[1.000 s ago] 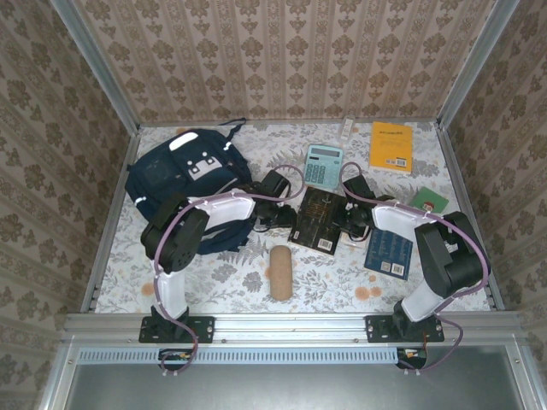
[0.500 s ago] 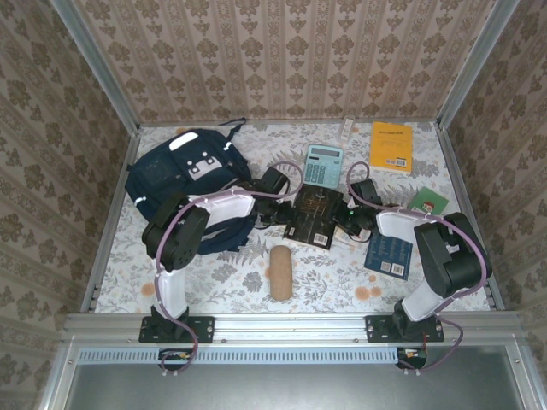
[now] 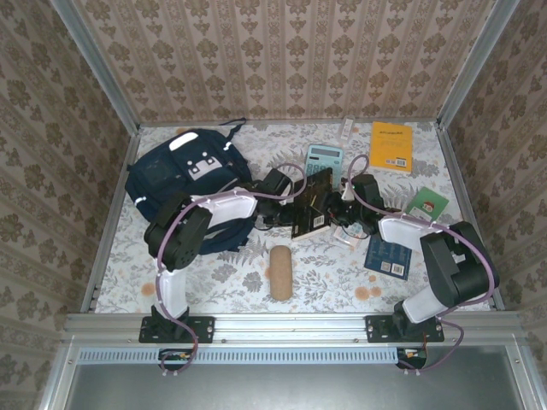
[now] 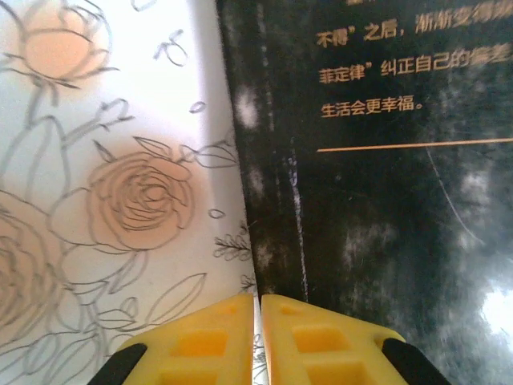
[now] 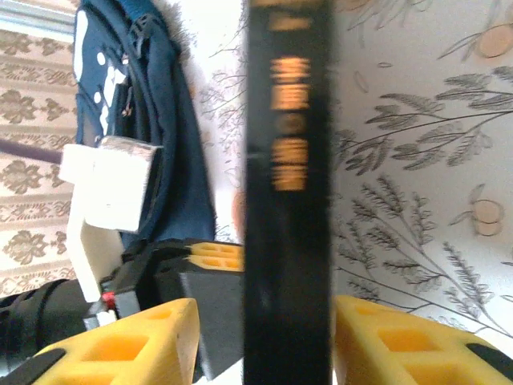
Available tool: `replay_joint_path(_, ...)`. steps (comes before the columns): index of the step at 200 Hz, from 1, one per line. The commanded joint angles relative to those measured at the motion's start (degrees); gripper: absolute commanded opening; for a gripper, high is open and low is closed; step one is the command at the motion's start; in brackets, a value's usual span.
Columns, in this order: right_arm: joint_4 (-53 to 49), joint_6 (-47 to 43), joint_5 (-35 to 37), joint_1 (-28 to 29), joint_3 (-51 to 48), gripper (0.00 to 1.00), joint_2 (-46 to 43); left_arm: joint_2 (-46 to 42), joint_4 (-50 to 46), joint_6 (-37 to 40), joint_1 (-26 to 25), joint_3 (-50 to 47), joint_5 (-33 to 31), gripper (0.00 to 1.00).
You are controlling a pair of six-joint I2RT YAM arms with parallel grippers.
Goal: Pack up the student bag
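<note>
You have the student bag (image 3: pixel 184 175) lying at ten o'clock on the bench (image 3: pixel 231 273), its near edge under the left arm. At the centre the black book (image 3: pixel 312 201) is tipped up on edge, with an arm on each side. Your left gripper (image 4: pixel 258 298) is at its nine o'clock, jaws pressed together at the cover's edge; you cannot tell whether they nip any of it. Your right gripper (image 5: pixel 264 309) is at its three o'clock, jaws spread astride the spine, with one finger against it and a gap at the other. A teal calculator (image 3: pixel 325 160) lies at twelve o'clock of the book, a tan roll (image 3: pixel 280 272) at seven and a blue book (image 3: pixel 389 254) at four.
</note>
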Motion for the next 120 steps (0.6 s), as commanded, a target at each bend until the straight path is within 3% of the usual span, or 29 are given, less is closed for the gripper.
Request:
replay_joint_path(1, -1.3, -2.4, -3.9, 0.6, 1.2, 0.51, 0.1, 1.8, -0.7, 1.1, -0.7, 0.8, 2.1, 0.15)
replay_joint_path(40, -2.8, -3.7, -3.2, 0.5, 1.6, 0.36, -0.2, 1.5, -1.9, 2.1, -0.6, 0.9, 1.3, 0.15)
replay_joint_path(69, -6.3, -5.8, -2.6, 0.0, 2.7, 0.00, -1.9, -0.8, -3.8, 3.2, 0.3, 1.3, 0.3, 0.19)
replay_joint_path(120, -7.7, -5.2, -0.3, -0.9, 2.1, 0.00, -7.4, -11.5, -12.9, 8.5, 4.5, 3.0, -3.7, 0.39)
